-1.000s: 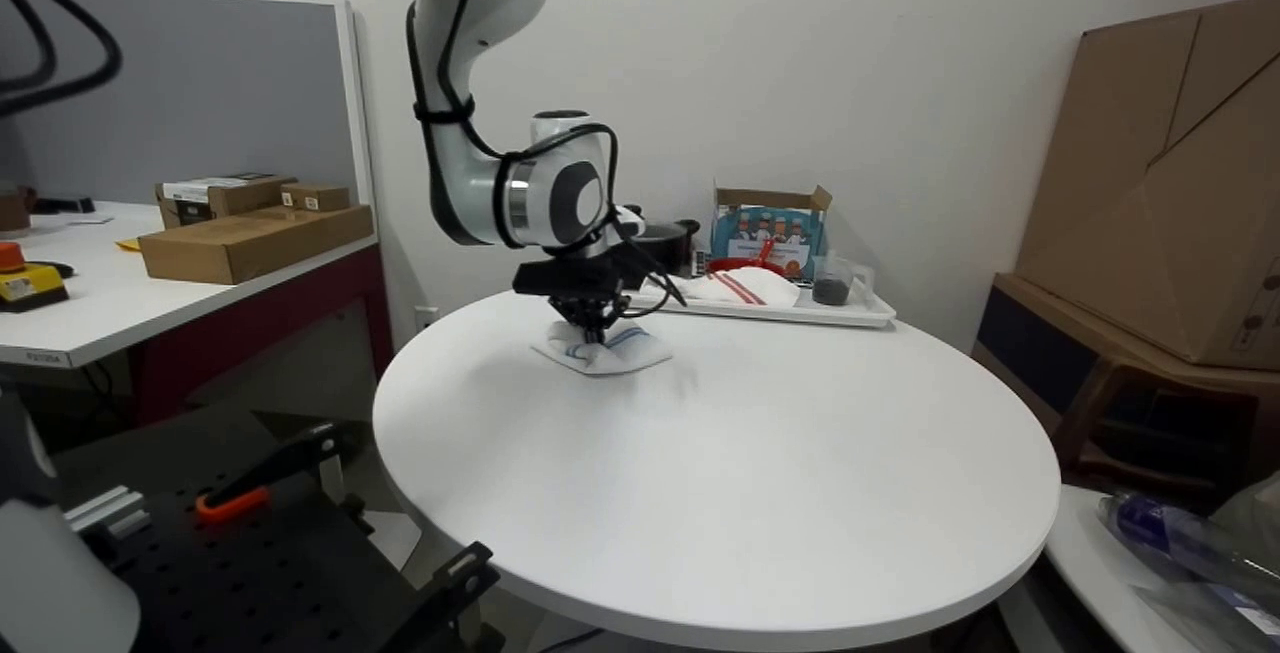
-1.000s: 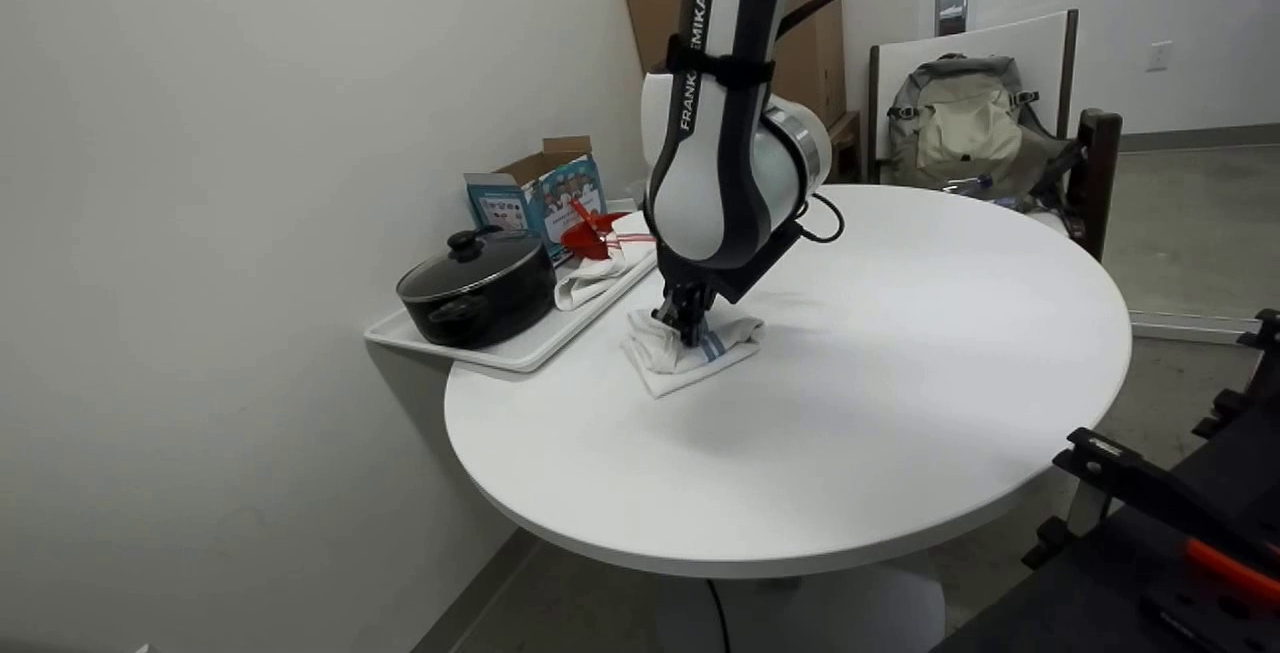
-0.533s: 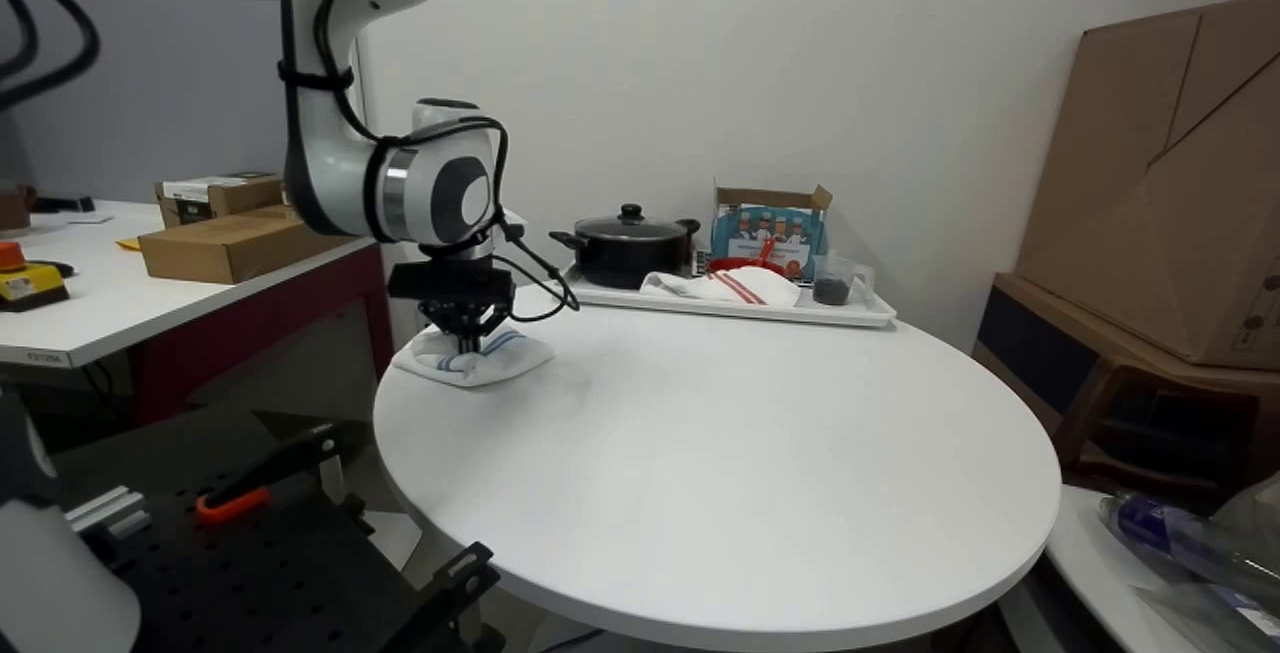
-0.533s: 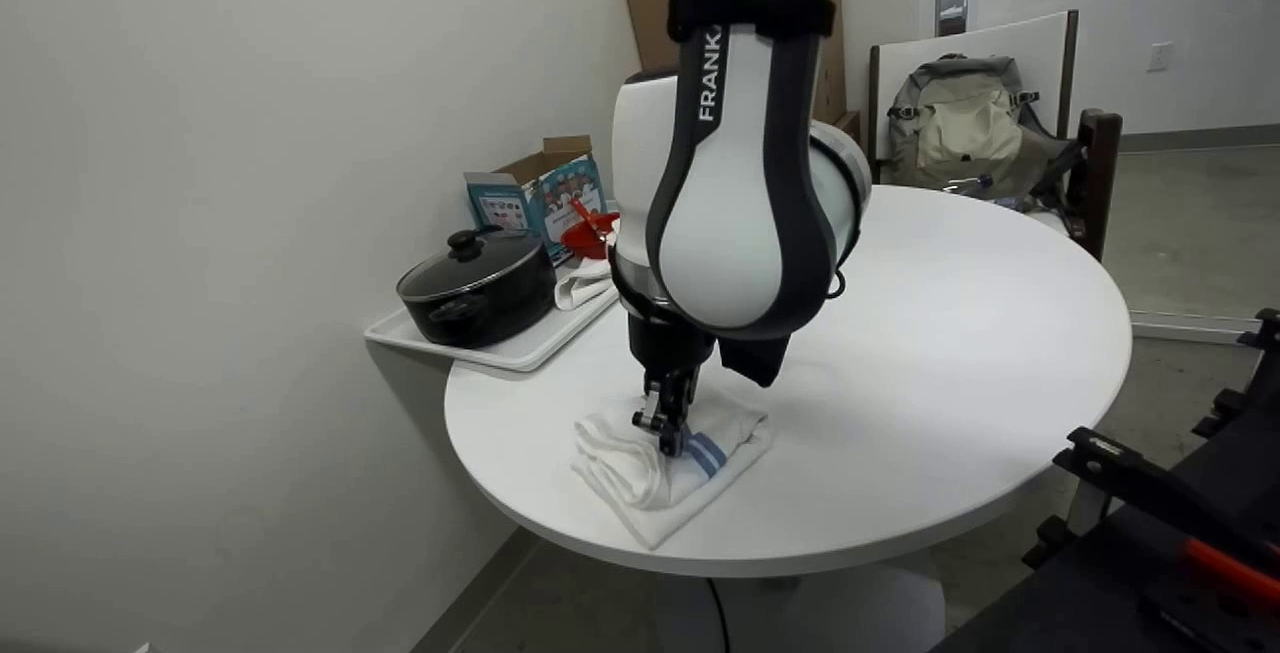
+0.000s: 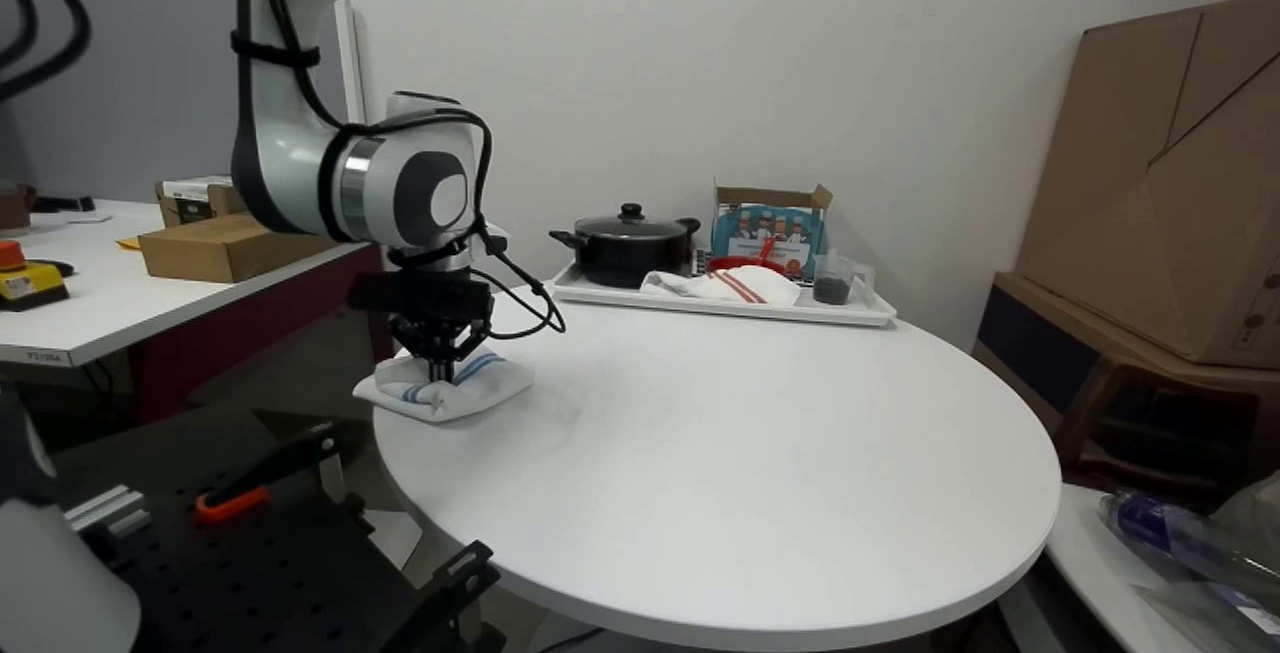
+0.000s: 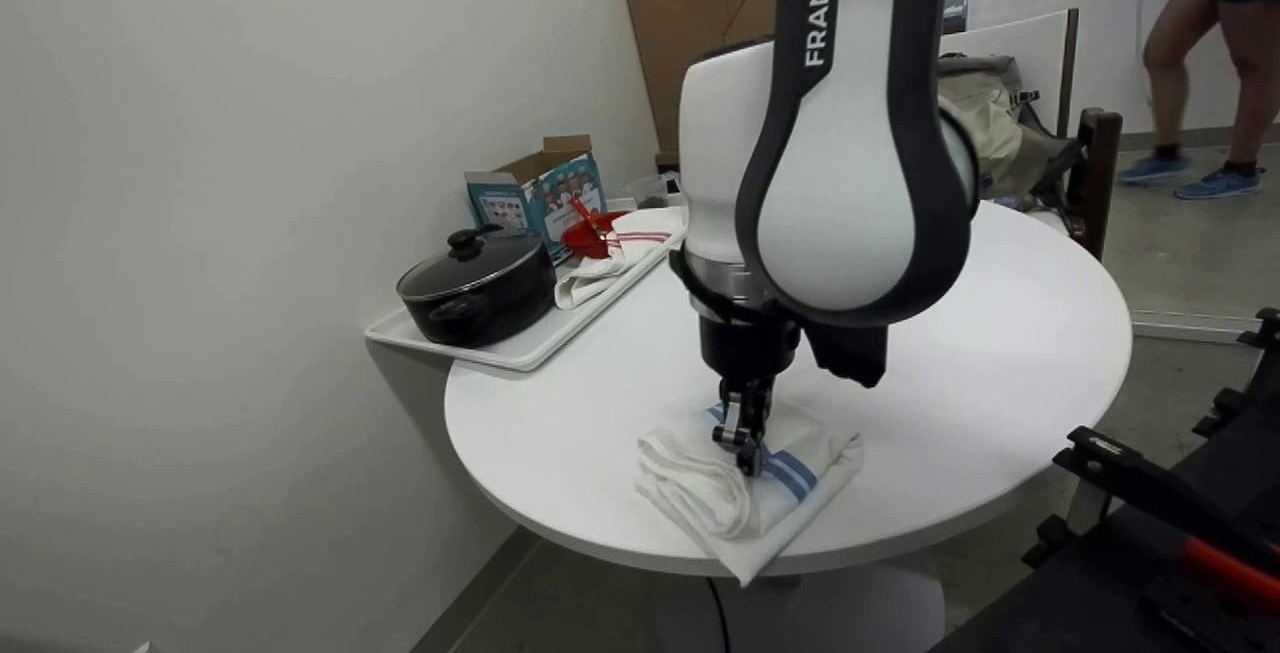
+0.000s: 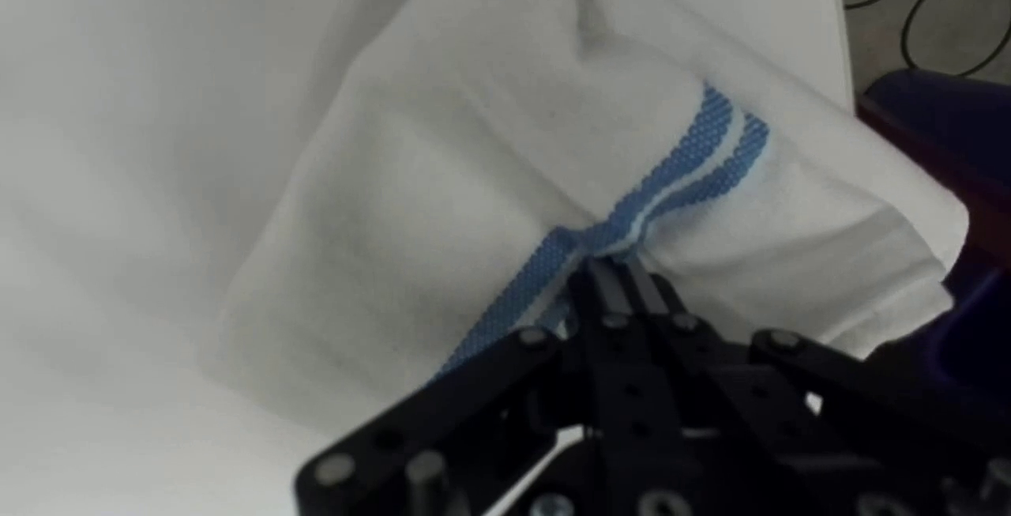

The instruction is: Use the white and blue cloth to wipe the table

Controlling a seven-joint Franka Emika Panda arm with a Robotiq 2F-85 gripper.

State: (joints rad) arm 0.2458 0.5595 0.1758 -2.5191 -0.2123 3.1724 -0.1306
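The white and blue cloth lies folded and rumpled on the round white table. It also shows in an exterior view, with one corner past the table's edge. My gripper points down into the middle of the cloth. In the wrist view, the gripper has its fingers close together on the cloth, which is puckered at the blue stripes between the fingertips. The very tips are partly hidden in the fabric.
A white tray by the wall holds a black lidded pot, a red-striped cloth, a red item, a clear cup and an open box. A black platform stands beside the table.
My gripper has dragged the cloth away from the tray side to the table's edge, leftward in an exterior view. It stays shut on the cloth. A person has appeared in the background.
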